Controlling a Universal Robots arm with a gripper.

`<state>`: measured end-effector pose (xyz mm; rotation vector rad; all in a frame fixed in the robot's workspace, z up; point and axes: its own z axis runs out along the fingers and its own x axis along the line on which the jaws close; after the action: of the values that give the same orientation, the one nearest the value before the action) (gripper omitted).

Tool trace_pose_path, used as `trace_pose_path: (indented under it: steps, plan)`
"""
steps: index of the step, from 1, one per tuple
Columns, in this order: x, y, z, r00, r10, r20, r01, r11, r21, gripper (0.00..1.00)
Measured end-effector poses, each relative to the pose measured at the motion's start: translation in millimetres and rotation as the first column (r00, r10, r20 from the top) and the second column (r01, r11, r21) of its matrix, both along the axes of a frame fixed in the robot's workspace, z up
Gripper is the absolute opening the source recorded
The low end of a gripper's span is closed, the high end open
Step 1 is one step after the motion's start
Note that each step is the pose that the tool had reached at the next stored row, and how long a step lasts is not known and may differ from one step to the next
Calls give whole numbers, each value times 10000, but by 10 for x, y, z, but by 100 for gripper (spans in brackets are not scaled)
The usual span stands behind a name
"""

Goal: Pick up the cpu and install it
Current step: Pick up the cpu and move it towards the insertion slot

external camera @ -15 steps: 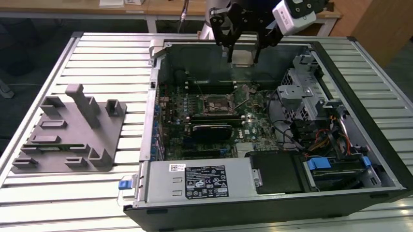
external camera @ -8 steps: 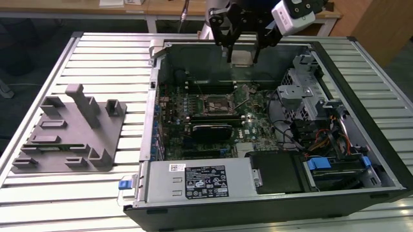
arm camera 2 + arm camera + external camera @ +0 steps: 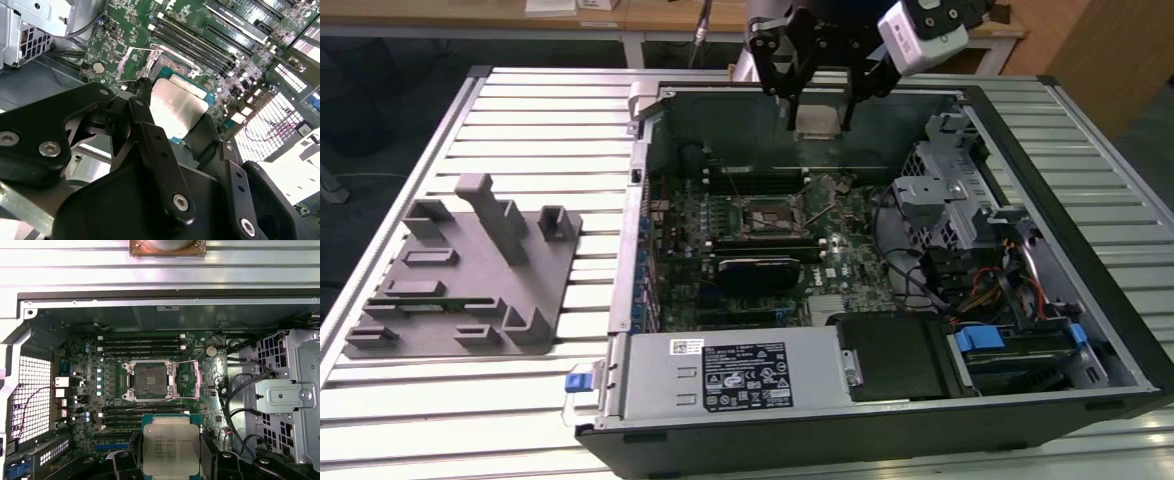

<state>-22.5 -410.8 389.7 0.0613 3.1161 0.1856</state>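
Silver-topped cpu (image 3: 171, 450): gripped in my hand (image 3: 823, 116), over the computer case (image 3: 854, 440). Case contents I see: motherboard (image 3: 112, 385), socket (image 3: 150, 381) uncovered.

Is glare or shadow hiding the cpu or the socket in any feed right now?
Second wrist view: glare whitens the lid of the cpu, which the gripper holds. First wrist view: cpu and socket are evenly lit, no glare. Exterior view: the socket lies in dim shade inside the computer case.

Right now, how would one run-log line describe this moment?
grip: gripper shut on cpu | where: above open computer case | socket: empty, cpu not installed
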Motion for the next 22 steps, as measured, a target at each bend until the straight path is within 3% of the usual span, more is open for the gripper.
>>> trace_pose_path:
  steps: [22]
  plan:
    - [-72,8,-47,10000,0,0,0,10000,0,55]
